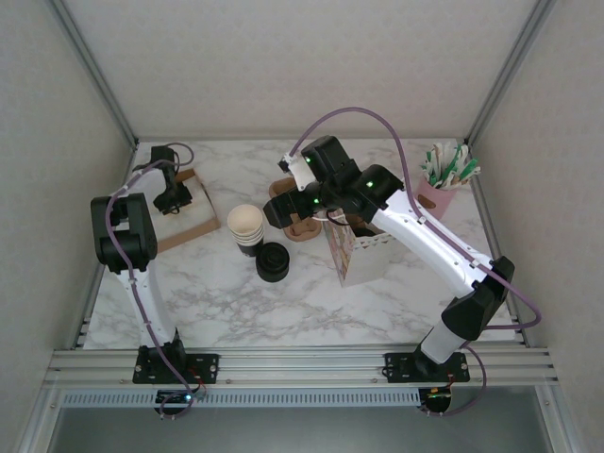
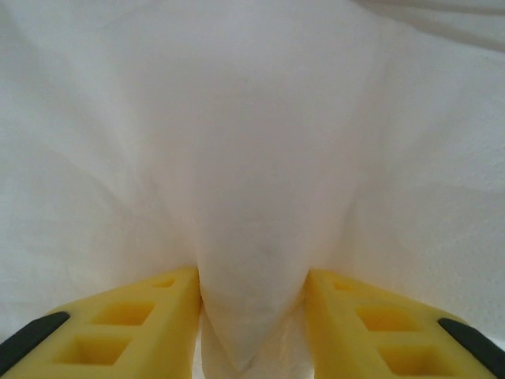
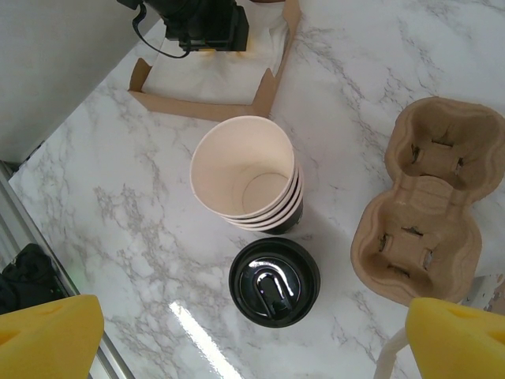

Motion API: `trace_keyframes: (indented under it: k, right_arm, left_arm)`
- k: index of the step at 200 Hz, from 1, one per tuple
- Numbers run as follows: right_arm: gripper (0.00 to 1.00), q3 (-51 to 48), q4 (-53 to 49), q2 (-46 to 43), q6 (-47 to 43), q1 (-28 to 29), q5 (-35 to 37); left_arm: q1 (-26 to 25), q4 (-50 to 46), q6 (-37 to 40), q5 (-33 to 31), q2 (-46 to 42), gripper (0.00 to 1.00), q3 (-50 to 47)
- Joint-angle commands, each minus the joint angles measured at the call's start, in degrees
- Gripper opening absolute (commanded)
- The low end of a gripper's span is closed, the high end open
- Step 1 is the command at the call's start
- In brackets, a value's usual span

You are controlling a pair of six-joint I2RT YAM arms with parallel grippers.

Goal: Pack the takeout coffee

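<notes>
**Fold of napkin [image 2: 252, 197] in left pincer [image 2: 252, 316]; right pincer [image 3: 252, 343] spread**

The left pincer pinches the white napkin inside the cardboard box [image 3: 201, 106], upper left of the top view. The right pincer hangs wide open over the table [image 3: 118, 213] centre, above the stack of cups [image 3: 248, 178] and the lid pile [image 3: 274, 283] just beside it. Cannot tell the takeout coffee apart from these.

Nested cups [image 3: 245, 170] stand just far of a pile of black lids [image 3: 274, 282] on the marble worktop [image 3: 347, 95]; a pulp carrier [image 3: 430, 209] lies right, a cardboard tray [image 3: 193, 108] of white napkins [image 3: 213, 75] far left.
</notes>
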Motion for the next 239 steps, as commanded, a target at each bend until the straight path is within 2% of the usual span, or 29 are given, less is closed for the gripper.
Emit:
trace_keyframes:
  k: [1,46,239]
  right_arm:
    - [0.99,-0.4,-0.2,-1.5,0.7,0.7,1.2]
    - [0.99,-0.6,-0.2,-1.5,0.7,0.6,1.4]
    - [0.99,1.7,-1.3,0.4,1.0,0.9,1.0]
  left_arm:
    - [-0.5,-3.2,-0.3,1.0,-2.5,0.36,0.7]
    - [-0.5,-3.6,-0.3,0.6,-3.0,0.26,1.5]
    - [-0.5,-5.1,0.1,-1.3,-7.6,0.15,2.8]
